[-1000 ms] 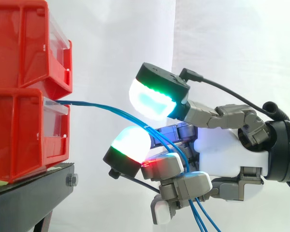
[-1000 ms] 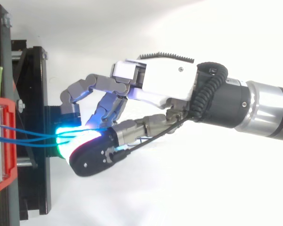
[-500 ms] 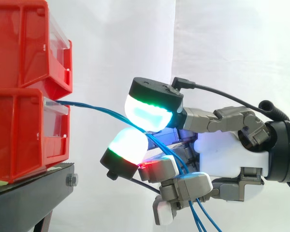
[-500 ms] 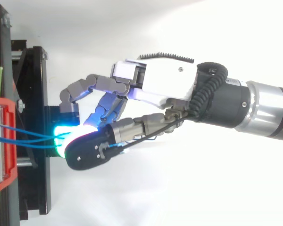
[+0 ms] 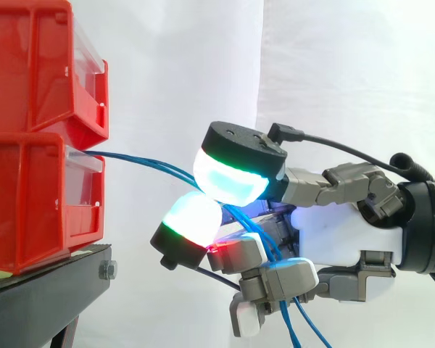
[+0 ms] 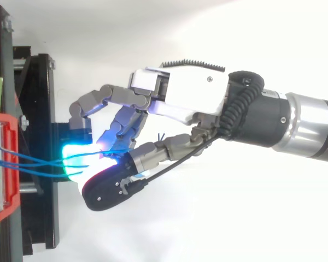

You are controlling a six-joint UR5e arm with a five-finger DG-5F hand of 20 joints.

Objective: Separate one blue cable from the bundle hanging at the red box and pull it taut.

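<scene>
Blue cables [image 5: 130,157], likely light, limp and slippery, are sagging from the red box [image 5: 36,196] and passing between the hand [image 5: 341,232] and its curled, pinching pads [image 5: 228,181], where 1 could be gripped.

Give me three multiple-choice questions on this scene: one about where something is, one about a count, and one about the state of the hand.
1. Where do the blue cables come out?
A) a hole in the curtain
B) the lower red bin
C) a reel on the floor

2. How many red bins are stacked in the side view?
A) two
B) one
C) four

3. What is the hand doing?
A) holding a screwdriver
B) spread flat, away from the cables
C) curled round the cables

Answers:
1 B: the cables leave the front of the lower red bin.
2 A: the upper red bin sits on the lower one, on the black stand.
3 C: the cables pass between its glowing fingertips and hang below it.
</scene>
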